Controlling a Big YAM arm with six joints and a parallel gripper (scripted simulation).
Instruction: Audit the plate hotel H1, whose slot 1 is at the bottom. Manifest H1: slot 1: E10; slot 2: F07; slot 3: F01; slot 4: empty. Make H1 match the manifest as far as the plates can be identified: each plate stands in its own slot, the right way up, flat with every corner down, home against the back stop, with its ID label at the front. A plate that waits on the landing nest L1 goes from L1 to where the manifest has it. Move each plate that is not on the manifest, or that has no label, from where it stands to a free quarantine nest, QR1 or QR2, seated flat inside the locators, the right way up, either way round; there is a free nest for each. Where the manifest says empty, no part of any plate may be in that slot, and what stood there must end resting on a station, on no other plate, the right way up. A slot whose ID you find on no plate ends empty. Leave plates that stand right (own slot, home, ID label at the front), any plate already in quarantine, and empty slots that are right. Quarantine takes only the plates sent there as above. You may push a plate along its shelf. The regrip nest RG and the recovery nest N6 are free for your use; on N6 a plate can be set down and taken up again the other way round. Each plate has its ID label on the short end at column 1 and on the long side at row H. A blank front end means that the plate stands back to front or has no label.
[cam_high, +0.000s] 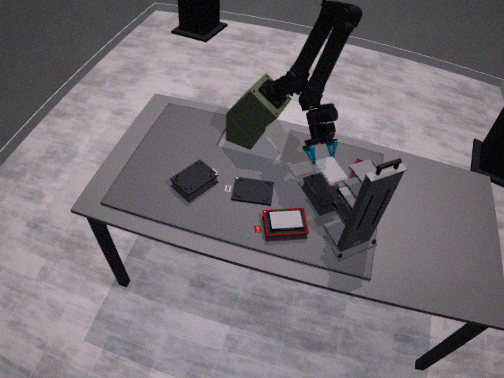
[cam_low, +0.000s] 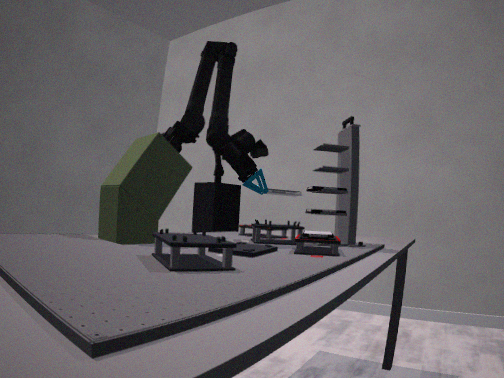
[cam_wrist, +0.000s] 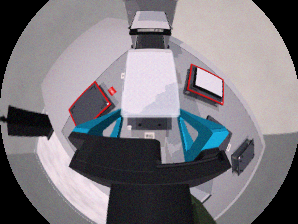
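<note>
Ahead of the jaws, plate hotel standing upright with four shelves, and below and to the side a red-framed nest carrying a pale plate. Between the blue fingers of the gripper, spread wide, a white plate gripped by its edges, level in the air, pointing toward the shelves and well apart from them.

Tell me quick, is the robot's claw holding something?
Gripper: shut on a plate, held level in the air and being lowered.
</note>
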